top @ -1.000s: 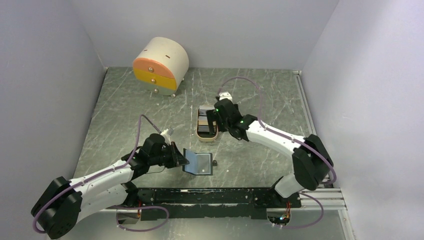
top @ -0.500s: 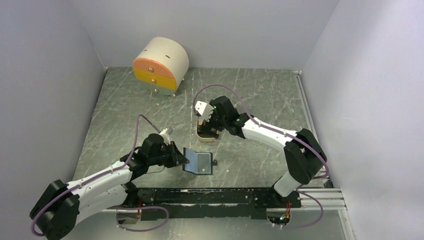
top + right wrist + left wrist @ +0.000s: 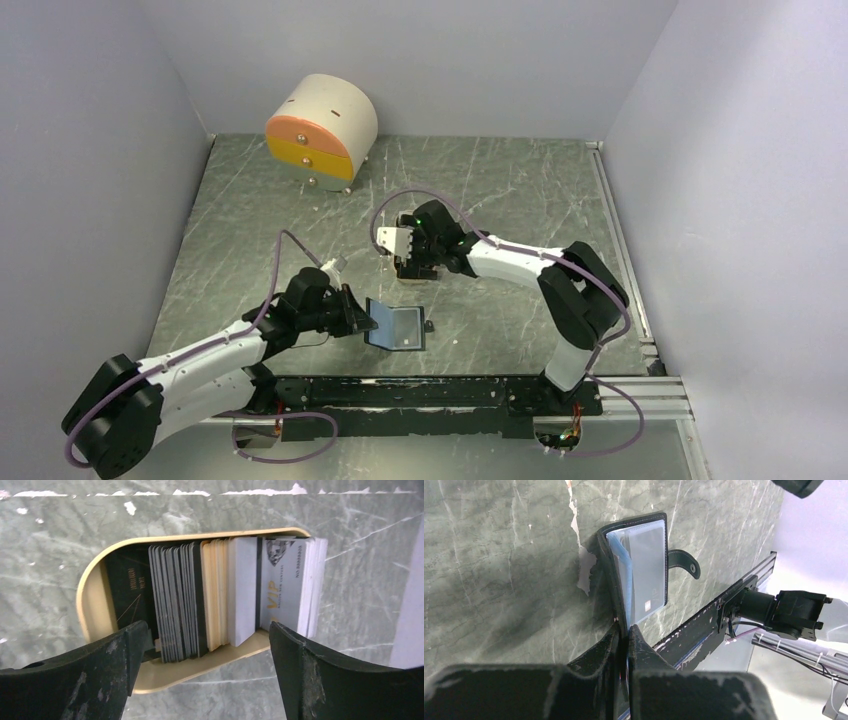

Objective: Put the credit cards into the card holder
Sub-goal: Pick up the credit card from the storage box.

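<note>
Black, grey, cream and white plastic credit cards (image 3: 215, 595) stand on edge in the tan oval tray (image 3: 90, 605), mid-worktop. Our right gripper (image 3: 206, 630) hangs over them, jaws spread wide and empty, so we judge a pick is next. The black folding card holder (image 3: 644, 570) lies by the near edge; our left gripper (image 3: 626, 630) pinches its cover to expose the pockets.

R gripper (image 3: 207, 631) wide open above tan tray (image 3: 88, 605); credit cards (image 3: 175, 600) packed edge-on inside, VIP card (image 3: 282, 585) at right.

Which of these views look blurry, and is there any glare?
Left wrist: left fingers soft, card holder sharp, mild sheen on its clear sleeve. Right wrist: right fingers slightly soft, credit cards crisp. Top external: even light, faint shadows.
</note>
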`<act>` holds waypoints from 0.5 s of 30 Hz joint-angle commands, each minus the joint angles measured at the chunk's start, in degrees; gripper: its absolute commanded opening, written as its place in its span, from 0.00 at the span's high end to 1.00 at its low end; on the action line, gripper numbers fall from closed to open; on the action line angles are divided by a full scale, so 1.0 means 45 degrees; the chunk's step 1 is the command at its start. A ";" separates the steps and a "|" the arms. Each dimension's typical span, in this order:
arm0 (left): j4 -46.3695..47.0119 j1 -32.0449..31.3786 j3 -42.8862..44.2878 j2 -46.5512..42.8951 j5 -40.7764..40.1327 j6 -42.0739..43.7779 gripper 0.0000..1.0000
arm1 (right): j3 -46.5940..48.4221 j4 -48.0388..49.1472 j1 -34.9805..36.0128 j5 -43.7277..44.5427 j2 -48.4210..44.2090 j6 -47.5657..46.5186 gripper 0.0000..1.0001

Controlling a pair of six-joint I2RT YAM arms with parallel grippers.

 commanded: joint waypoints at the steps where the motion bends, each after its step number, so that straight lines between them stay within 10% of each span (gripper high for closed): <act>1: 0.0261 -0.0089 0.0319 0.0113 -0.0193 -0.0023 0.91 | -0.0204 0.1613 0.0292 0.1049 0.0283 -0.0730 0.08; 15: 0.0642 -0.0090 0.0261 0.0476 -0.0095 -0.0120 0.91 | -0.1252 0.4424 0.0428 0.2788 -0.0062 -0.0685 0.31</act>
